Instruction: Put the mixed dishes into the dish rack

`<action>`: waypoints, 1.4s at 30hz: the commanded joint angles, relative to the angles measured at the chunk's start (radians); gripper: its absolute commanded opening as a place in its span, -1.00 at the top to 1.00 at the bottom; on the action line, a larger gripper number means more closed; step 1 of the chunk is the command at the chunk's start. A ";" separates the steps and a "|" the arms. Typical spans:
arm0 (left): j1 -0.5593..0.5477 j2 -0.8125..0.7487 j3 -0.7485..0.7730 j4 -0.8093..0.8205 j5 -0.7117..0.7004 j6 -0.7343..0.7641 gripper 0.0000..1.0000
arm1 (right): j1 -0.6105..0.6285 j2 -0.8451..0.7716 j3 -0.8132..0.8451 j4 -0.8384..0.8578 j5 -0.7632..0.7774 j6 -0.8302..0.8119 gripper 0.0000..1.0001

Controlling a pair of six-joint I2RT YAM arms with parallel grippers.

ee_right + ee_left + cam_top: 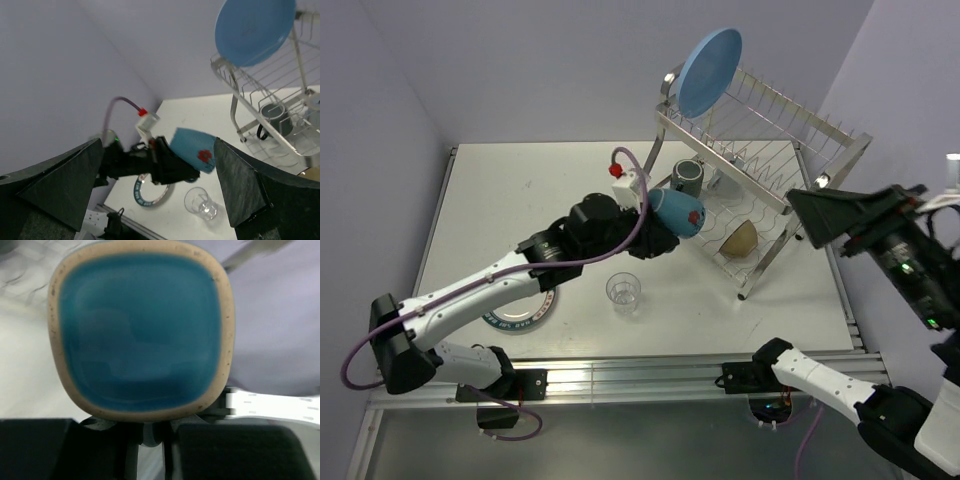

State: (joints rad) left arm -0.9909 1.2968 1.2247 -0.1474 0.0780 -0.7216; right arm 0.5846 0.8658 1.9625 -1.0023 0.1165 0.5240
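Well, overhead the dish rack (760,160) has the large light-blue plate (709,72) up top, with the left gripper (655,232) clamping the light-blue cup (678,211) sideways near its lower tier. The left wrist view shows only the cup's teal base, and the right gripper (159,142) is spread wide, empty.

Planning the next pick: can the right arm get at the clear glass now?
Probably yes: the right gripper is open, and the clear drinking glass stands alone on the white tabletop, uncovered.
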 commanded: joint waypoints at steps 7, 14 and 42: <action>-0.017 0.240 0.082 -0.058 -0.176 0.200 1.00 | 0.003 -0.022 0.122 -0.133 0.091 -0.022 -0.99; -0.005 0.415 0.194 0.018 -0.086 0.212 1.00 | 0.003 -0.036 0.139 -0.162 0.121 -0.015 -0.99; 0.169 0.762 0.524 0.063 0.253 0.143 1.00 | 0.004 -0.059 0.107 -0.171 0.161 0.008 -0.99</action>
State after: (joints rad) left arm -0.8368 2.0510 1.6386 -0.1783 0.2676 -0.5663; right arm 0.5846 0.8116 2.0735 -1.1767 0.2573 0.5266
